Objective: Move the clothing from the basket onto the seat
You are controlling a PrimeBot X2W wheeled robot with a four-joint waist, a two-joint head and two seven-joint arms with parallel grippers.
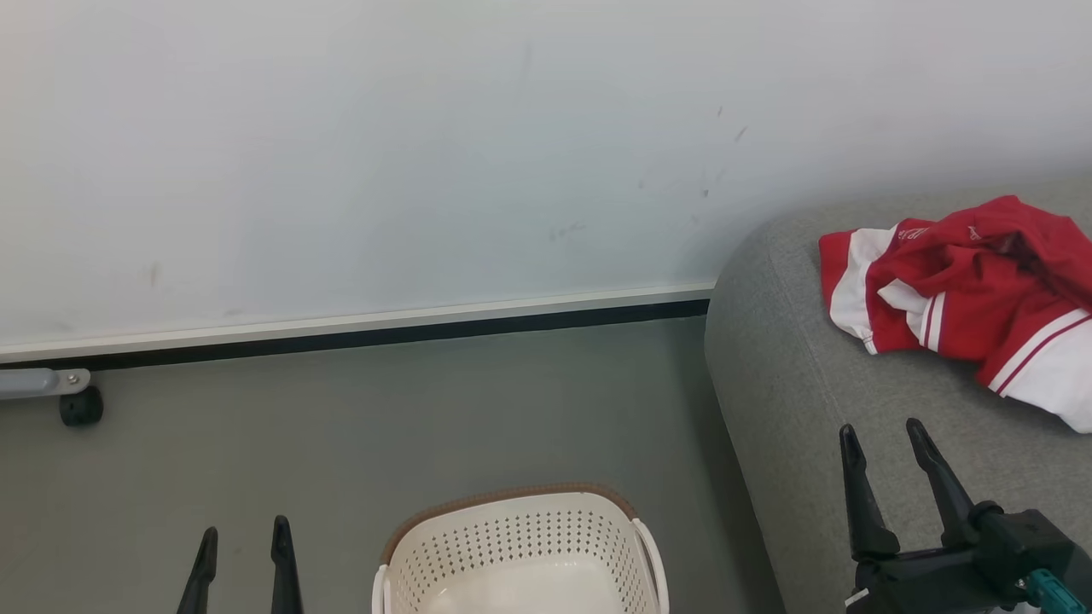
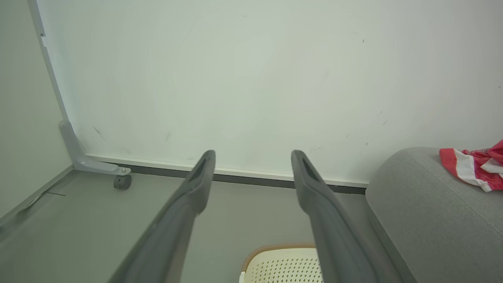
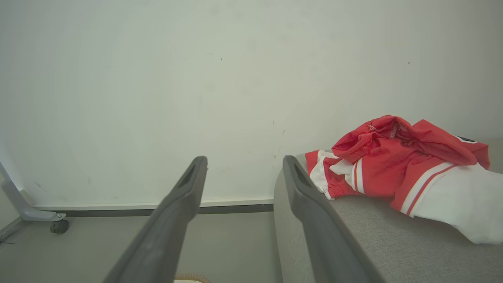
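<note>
Surroundings: pale wall panel [image 1: 341, 170] fills the background, lightly scuffed, with a dark skirting strip [image 1: 384, 335] along its foot. At far left a grey bracket [image 1: 38, 382] carries a small black caster [image 1: 81, 407] that rests on the grey floor [image 1: 299, 443].

Seat [image 1: 793, 384]: grey upholstered, its rounded end stands to the right of the basket with a strip of floor between them; its far edge lies against the wall.

Basket [image 1: 512, 541]: cream, perforated, brown rim, on the floor at bottom centre between the two arms, its near part cut off by the picture's edge. The part of its inside that shows is bare white plastic.

Clothing [image 1: 964, 290]: red with white panels and stripes, crumpled in a heap on top of the seat, well apart from the basket; its right side runs out of the head view.

Left gripper [image 1: 245, 525]: low at the left over the floor, just left of the basket, jaws spread, gripping nothing.

Right gripper [image 1: 881, 426]: over the seat's near part, fingers pointing toward the clothing but short of it, jaws spread wide, nothing between them
</note>
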